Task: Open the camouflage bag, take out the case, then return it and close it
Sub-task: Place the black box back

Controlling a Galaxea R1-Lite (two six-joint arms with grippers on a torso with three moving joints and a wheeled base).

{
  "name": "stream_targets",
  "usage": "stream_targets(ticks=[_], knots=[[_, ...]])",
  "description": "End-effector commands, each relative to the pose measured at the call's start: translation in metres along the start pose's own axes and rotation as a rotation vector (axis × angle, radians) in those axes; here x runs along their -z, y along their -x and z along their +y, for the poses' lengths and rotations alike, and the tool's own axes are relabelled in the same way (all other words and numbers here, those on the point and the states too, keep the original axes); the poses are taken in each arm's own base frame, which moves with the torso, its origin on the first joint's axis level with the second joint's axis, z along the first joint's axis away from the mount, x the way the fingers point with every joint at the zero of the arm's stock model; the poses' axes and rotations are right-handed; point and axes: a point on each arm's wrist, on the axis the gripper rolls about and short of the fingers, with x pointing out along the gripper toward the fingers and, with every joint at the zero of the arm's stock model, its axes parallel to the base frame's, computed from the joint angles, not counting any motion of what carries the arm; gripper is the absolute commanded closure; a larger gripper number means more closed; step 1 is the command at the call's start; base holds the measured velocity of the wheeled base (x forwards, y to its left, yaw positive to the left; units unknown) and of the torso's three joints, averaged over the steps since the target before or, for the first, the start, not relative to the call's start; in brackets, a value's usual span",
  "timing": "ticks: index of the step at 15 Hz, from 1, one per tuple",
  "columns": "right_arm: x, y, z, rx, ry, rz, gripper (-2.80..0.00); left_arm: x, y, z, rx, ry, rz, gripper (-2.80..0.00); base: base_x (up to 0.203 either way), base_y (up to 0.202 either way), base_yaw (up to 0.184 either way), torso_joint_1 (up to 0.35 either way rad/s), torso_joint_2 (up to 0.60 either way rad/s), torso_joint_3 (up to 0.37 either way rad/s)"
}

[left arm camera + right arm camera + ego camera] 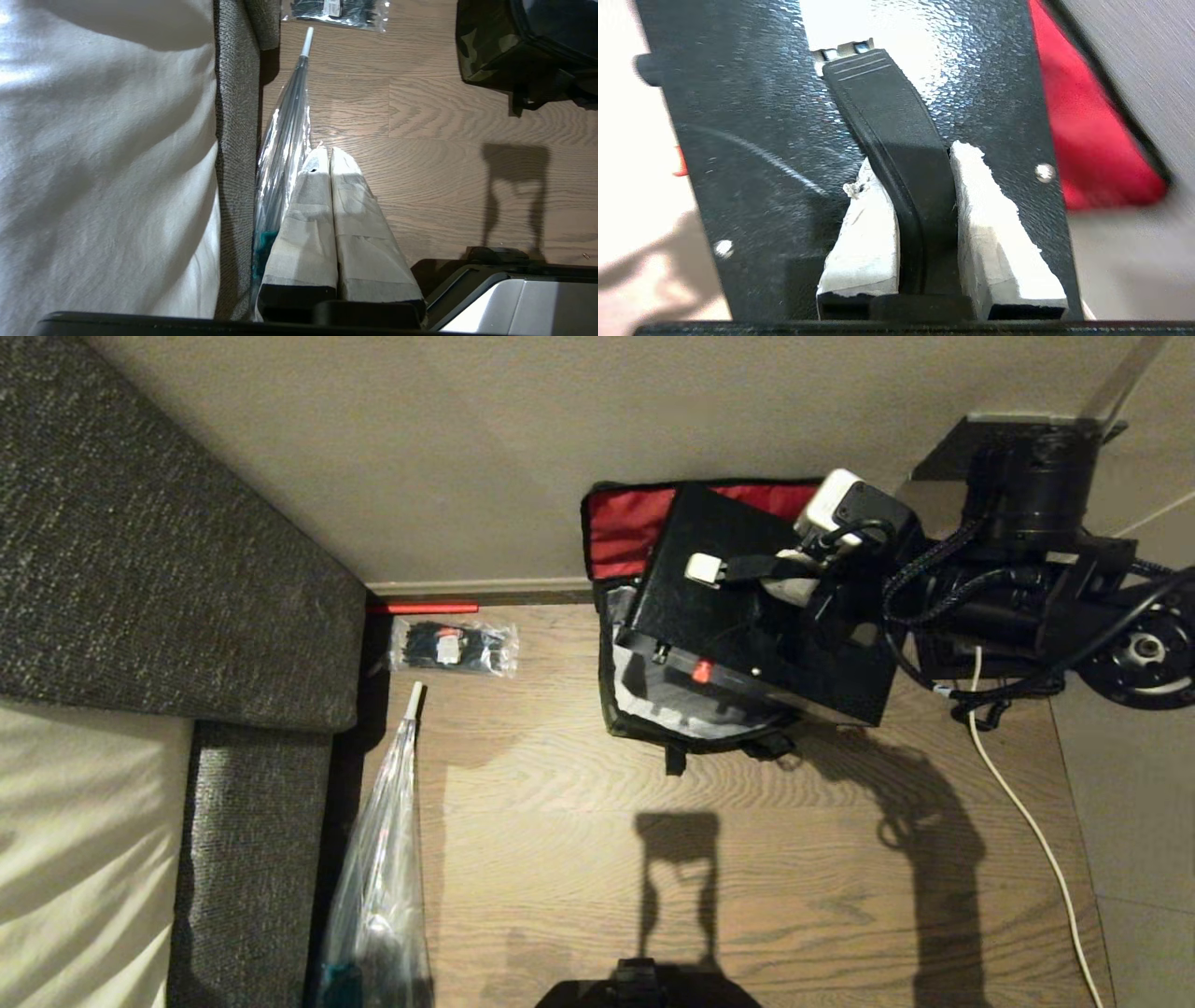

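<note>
While the right pincer [906,186] gripped the black carrying handle [896,154] of the case [747,616], its two white-wrapped fingers [994,224] were clamped against either side of that strap, a narrow gap apart with the handle filling it. There was one case, black and boxy, tilted and held over the open mouth of the one camouflage bag [691,709], which sat at about one o'clock on the wooden floor [747,877] against the wall. A small red spot [702,671] showed on the case's lower edge. The bag's red lid lining [625,537] lay flapped back toward twelve o'clock, and its pale grey interior [653,705] showed beneath the case at six o'clock of it.

One left pincer [327,186] hung low near the sofa edge at about seven o'clock, its two padded fingers pressed together and holding nothing. One clear packet of black ties [455,647] lay at eleven o'clock, one red stick [422,608] just beyond it by the skirting, and one long plastic-wrapped rod [387,840] stretched along the sofa [140,569].
</note>
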Motion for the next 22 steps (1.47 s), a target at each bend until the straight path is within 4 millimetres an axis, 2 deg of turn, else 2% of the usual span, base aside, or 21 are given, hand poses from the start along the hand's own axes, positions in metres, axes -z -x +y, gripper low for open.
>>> stream_targets(ticks=[1,8,13,18,22], knots=[[-0.003,-0.009,0.005,-0.127,-0.008,-0.027,0.0,0.001,0.0,0.0,-0.002,0.0,0.0,0.0,0.0,0.0,0.0,0.0,0.0,0.0],[0.004,-0.03,0.018,-0.291,-0.032,-0.121,0.0,0.0,0.0,0.0,-0.001,0.0,-0.001,0.0,0.0,0.0,0.0,0.0,0.0,0.0],[0.005,-0.047,0.012,-0.33,-0.085,-0.176,0.0,0.0,0.0,0.0,-0.001,0.0,-0.001,0.0,0.0,0.0,0.0,0.0,0.0,0.0],[0.016,-0.058,-0.01,-0.37,-0.126,-0.188,0.0,0.0,0.0,0.0,-0.001,0.0,-0.001,0.0,0.0,0.0,0.0,0.0,0.0,0.0],[0.02,-0.049,-0.017,-0.471,-0.157,-0.234,0.0,0.0,0.0,0.0,-0.001,0.0,-0.001,0.0,0.0,0.0,0.0,0.0,0.0,0.0]])
